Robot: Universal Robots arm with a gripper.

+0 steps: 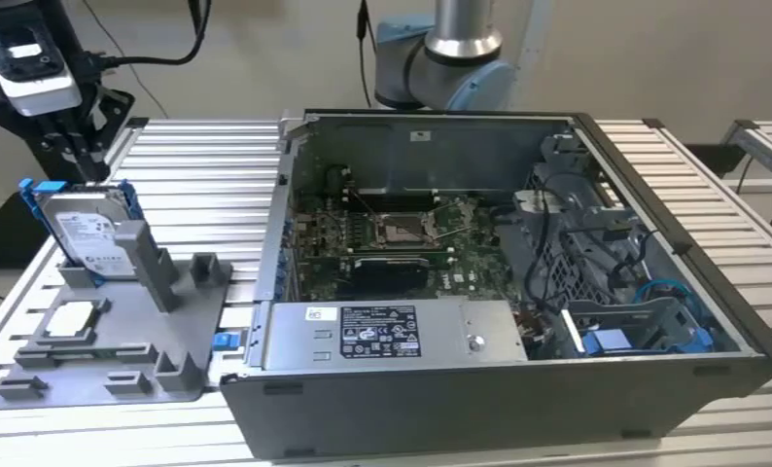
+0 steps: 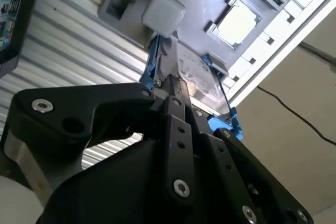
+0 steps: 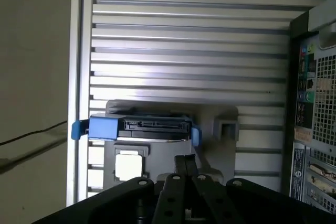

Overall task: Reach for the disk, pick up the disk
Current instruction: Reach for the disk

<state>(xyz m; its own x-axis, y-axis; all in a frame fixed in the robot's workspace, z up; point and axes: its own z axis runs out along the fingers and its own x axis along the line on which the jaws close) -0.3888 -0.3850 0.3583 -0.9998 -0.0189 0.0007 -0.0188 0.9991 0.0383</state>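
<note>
The disk (image 1: pixel 90 233) is a silver-grey hard drive with a white label in a bright blue bracket. It stands on edge in a grey holder (image 1: pixel 165 321) at the exterior view's left. My gripper (image 1: pixel 86 170) hangs just above the disk's top edge, fingers shut together with nothing between them. In the second wrist view the gripper (image 2: pixel 170 85) tip sits at the bracket's edge over the disk (image 2: pixel 197 74). In the first wrist view the gripper (image 3: pixel 186 162) lies close beside the disk's connector edge (image 3: pixel 152 127).
An open computer case (image 1: pixel 580 131) takes up the middle and right of the slatted metal table (image 1: pixel 218 156), with a labelled grey box (image 1: pixel 386 336) at its front. A small square silver chip (image 1: pixel 75 319) lies on the holder. The arm's base (image 1: pixel 444 58) stands behind the case.
</note>
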